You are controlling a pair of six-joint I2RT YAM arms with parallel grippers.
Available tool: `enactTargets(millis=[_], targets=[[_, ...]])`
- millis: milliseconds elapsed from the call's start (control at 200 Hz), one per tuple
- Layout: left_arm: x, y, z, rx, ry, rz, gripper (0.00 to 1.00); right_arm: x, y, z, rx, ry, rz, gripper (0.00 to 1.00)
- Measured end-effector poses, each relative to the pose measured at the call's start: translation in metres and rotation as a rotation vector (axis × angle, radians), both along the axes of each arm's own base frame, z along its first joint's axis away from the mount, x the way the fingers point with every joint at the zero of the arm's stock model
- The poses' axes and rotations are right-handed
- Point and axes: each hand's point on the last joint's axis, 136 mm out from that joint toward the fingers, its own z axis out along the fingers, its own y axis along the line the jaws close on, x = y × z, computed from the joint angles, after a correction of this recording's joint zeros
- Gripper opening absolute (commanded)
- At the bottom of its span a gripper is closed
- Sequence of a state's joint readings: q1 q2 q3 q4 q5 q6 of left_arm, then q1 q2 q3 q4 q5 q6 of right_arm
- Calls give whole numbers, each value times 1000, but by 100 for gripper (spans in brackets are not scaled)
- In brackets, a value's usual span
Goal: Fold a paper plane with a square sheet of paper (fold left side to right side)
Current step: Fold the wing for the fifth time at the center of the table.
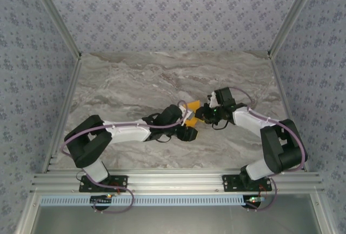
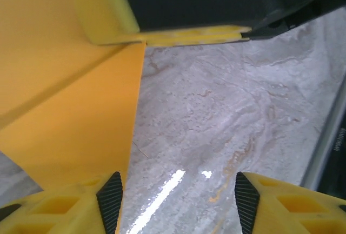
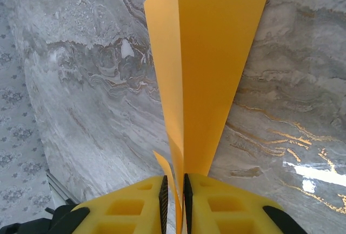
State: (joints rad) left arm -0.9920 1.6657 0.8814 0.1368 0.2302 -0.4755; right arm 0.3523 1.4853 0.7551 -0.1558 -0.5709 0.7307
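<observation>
Evidently pinching the creased orange-yellow square sheet of paper (image 3: 205,72) in the clenched right pincer (image 3: 174,196) above the grey marble counter (image 3: 81,82), probably to steady the fold, with the left pincer (image 2: 178,196) released and empty.

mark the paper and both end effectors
paper (image 3: 208,55), right wrist view, its broad upper face
right end effector (image 3: 175,191), right wrist view, between its fingertips
left end effector (image 2: 178,201), left wrist view, between its fingertips
</observation>
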Motion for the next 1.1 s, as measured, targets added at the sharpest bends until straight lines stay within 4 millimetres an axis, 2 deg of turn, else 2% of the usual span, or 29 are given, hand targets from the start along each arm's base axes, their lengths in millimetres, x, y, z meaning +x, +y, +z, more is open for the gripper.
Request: enactTargets(millis=[160, 385, 615, 769, 979, 1104], targets=[[12, 5, 0, 59, -75, 27, 62, 7, -2, 3, -15, 3, 4, 19], [15, 11, -5, 103, -106, 28, 65, 28, -6, 7, -27, -11, 0, 19], [12, 1, -2, 116, -132, 3, 66, 27, -6, 6, -30, 0, 6, 18], [21, -11, 0, 128, -163, 18, 67, 26, -5, 6, -24, 2, 9, 18], [35, -17, -6, 179, -198, 55, 66, 26, -4, 7, -15, 5, 14, 17], [40, -17, -11, 219, -220, 75, 62, 27, -6, 4, -17, 14, 5, 17]])
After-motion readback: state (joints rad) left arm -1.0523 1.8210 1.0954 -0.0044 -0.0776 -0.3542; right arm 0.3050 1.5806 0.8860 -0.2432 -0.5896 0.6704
